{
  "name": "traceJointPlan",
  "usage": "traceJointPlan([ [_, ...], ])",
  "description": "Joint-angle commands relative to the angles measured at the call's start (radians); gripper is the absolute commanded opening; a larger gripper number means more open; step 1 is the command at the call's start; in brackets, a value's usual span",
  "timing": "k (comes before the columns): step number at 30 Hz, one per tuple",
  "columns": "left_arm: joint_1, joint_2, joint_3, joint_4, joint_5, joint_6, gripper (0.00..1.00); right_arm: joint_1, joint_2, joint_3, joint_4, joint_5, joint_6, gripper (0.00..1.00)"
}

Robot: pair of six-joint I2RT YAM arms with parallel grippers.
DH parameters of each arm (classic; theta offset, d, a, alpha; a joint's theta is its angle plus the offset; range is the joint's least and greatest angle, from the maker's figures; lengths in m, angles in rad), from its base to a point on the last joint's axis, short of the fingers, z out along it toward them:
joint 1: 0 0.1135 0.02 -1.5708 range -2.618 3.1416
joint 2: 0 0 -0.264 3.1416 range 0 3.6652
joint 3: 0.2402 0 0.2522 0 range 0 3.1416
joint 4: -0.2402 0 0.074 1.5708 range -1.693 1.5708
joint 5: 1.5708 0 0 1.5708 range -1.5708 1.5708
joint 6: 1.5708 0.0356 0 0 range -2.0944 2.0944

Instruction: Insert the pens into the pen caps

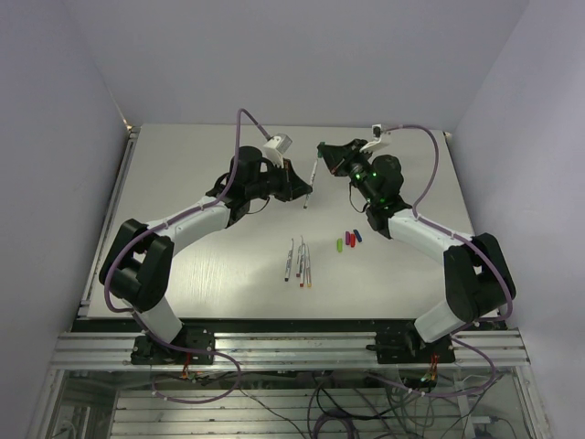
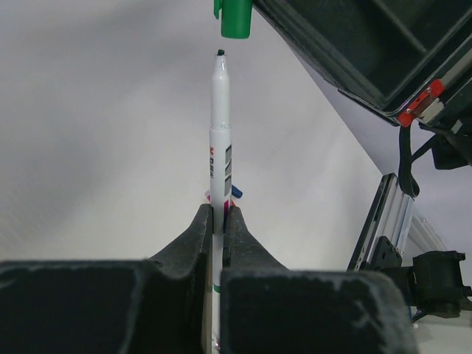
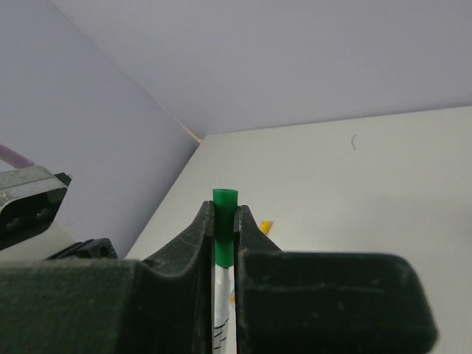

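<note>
Pen (image 2: 220, 125) is clamped in my left hand (image 2: 220, 215), its tip just short of the green cap (image 2: 237, 18). My right hand (image 3: 225, 212) grips that cap.

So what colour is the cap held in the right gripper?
Green; the cap shows best in the right wrist view.

White pen (image 2: 220, 125), tip just below green cap (image 2: 237, 18), apart; other pens (image 1: 299, 262) lie near loose caps (image 1: 349, 240).

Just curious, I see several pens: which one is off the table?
The pen clamped in the left gripper, pointing at the green cap; the other pens lie flat on the table.
</note>
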Motion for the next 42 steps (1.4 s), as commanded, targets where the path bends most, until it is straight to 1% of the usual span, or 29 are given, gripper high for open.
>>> traceJointPlan([
  [1,0.003,-0.005,0.009,0.016,0.007,0.015,0.07,0.004,-0.010,0.022,0.027,0.019,-0.031,0.00],
  [15,0.003,-0.012,0.005,0.028,0.005,0.008,0.07,0.006,-0.012,-0.018,0.046,-0.011,0.027,0.00],
  [34,0.003,-0.003,0.013,0.039,0.003,0.004,0.07,0.020,-0.009,-0.028,0.046,-0.019,0.037,0.00],
  [42,0.008,-0.016,0.004,0.055,-0.022,0.003,0.07,0.021,-0.007,-0.028,0.030,-0.031,0.031,0.00],
])
